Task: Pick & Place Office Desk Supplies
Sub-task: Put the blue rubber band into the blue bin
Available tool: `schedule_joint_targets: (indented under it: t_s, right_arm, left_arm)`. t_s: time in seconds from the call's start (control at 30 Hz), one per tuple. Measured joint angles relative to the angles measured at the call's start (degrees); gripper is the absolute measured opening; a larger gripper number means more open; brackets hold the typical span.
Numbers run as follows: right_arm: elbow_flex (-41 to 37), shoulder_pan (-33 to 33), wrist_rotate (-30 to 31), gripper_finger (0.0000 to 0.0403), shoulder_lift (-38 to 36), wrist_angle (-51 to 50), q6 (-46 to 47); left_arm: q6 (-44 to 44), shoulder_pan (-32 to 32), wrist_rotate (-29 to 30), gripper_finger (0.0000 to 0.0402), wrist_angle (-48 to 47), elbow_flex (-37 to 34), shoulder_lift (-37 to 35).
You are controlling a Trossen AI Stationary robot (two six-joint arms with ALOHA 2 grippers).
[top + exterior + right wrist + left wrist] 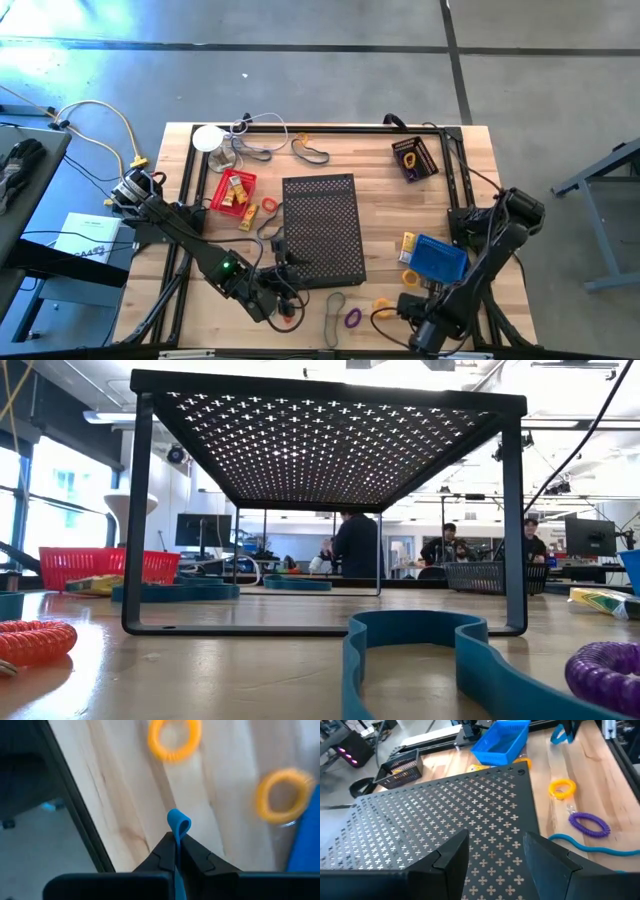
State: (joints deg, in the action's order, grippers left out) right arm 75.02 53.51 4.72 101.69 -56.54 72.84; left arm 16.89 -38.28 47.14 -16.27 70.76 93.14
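My right gripper [177, 840] hovers over the table's near right part [410, 306] and is shut on a thin band, blue in its wrist view. Two yellow-orange loops [175, 737] [282, 795] lie on the wood beyond it. My left gripper [495, 865] is open above the near edge of the black perforated stand [320, 230] and touches nothing. Between the arms, a purple loop [352, 318], a yellow loop [383, 302] and another band [335, 305] lie flat on the table. A red loop [35, 640] lies near the left gripper. My right gripper pinches the band between its two fingertips, coming from above. A small folded loop of the band [178, 822] sticks out past the fingertips, clear of the wood. The rest of the band runs back between the fingers and is hidden by them.
A blue bin [437, 258] sits right of the stand with small yellow pieces [408, 243] beside it. At the far side stand a red basket [232, 190], a black basket [413, 158], a white disc [207, 138] with cords, and more bands [310, 150]. People are in the room behind.
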Motion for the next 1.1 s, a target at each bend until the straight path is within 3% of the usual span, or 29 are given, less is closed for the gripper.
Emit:
schedule_joint_targets:
  t_s: [0.3,0.5,0.67,1.1]
  right_arm:
    - [11.5,0.0,23.2,0.0003,0.0,-18.1,-3.2]
    - [12.2,-1.5,32.3,0.0003,0.0,-26.2,-2.4]
    - [12.1,-3.7,35.6,0.0003,0.0,-33.5,1.7]
    - [12.0,-6.1,34.8,0.0003,-0.3,-33.4,-1.1]
  left_arm:
    - [0.1,0.0,-0.1,0.0178,0.0,0.0,0.0]
    - [-0.4,0.0,-1.0,0.0178,0.0,0.0,0.0]
    - [-0.6,0.0,-1.0,0.0178,0.0,0.0,0.0]
    - [-3.0,0.2,-1.2,0.0178,-0.5,0.0,0.0]
